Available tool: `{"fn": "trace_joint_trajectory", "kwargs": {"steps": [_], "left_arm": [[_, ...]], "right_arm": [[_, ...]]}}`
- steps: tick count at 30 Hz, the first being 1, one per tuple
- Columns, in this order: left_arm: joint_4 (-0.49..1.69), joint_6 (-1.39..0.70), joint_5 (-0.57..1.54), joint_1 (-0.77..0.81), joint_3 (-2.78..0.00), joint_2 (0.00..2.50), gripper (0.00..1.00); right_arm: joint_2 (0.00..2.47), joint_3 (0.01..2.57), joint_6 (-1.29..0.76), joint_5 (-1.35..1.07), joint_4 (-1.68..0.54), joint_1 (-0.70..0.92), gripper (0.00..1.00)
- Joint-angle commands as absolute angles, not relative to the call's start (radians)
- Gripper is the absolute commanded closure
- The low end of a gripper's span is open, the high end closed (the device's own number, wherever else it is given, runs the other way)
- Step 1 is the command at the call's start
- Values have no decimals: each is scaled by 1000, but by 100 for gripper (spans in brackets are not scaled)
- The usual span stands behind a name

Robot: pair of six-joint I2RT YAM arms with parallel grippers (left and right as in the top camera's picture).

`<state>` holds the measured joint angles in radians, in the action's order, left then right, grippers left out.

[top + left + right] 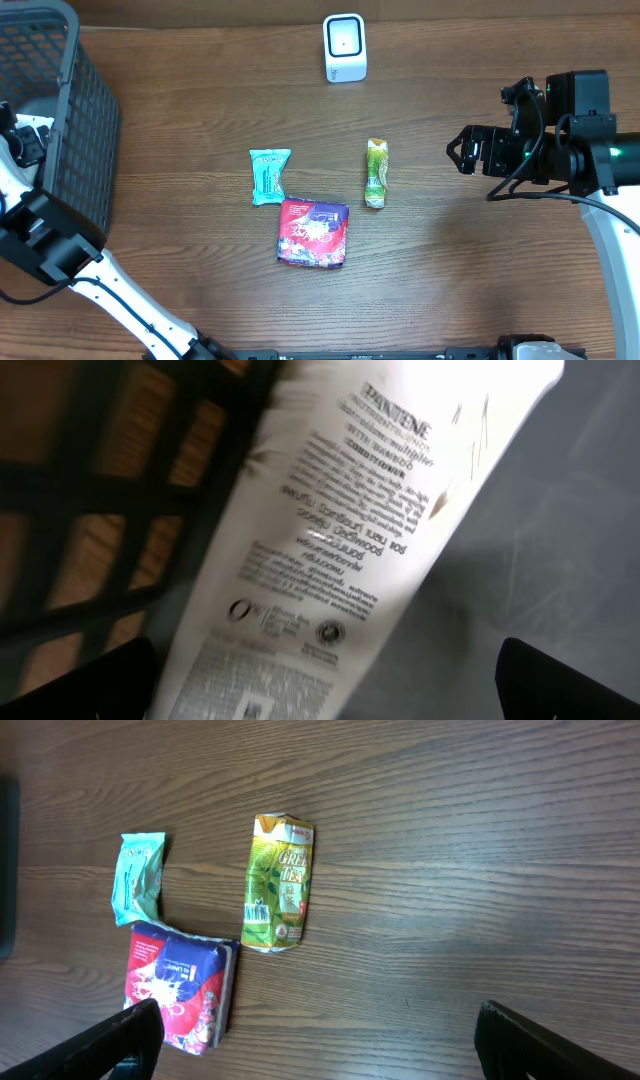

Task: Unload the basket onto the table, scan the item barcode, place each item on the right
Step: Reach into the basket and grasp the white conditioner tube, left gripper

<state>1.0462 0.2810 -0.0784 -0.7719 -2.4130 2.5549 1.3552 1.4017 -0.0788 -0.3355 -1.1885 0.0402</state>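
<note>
A white scanner (345, 47) stands at the table's far edge. Three items lie mid-table: a teal packet (269, 175), a green tea packet (376, 172) and a red-and-blue packet (313, 232). My right gripper (462, 152) hovers open to the right of them; its wrist view shows the green packet (280, 885), the teal packet (138, 878) and the red packet (180, 985) ahead of the open right gripper (335, 1045). My left gripper (325, 690) is open inside the basket, over a white Pantene conditioner tube (340, 540) whose printed back faces up.
A dark grey mesh basket (75, 110) fills the far-left corner, with my left arm (45, 240) reaching into it. Its lattice wall (120, 490) stands just beside the tube. Bare wooden tabletop surrounds the items.
</note>
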Motion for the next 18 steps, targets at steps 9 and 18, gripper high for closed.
{"fn": "trace_joint_trajectory", "kwargs": {"steps": [9,18], "left_arm": [[1044,260,-58,-759,-2360,2564,96],[1149,116,5,-716,-2430,2545,96]], "right_arm": [[1359,1414,-83,-335,-1178,45,0],[1359,1414,-83,-336,-1158,45,0]]}}
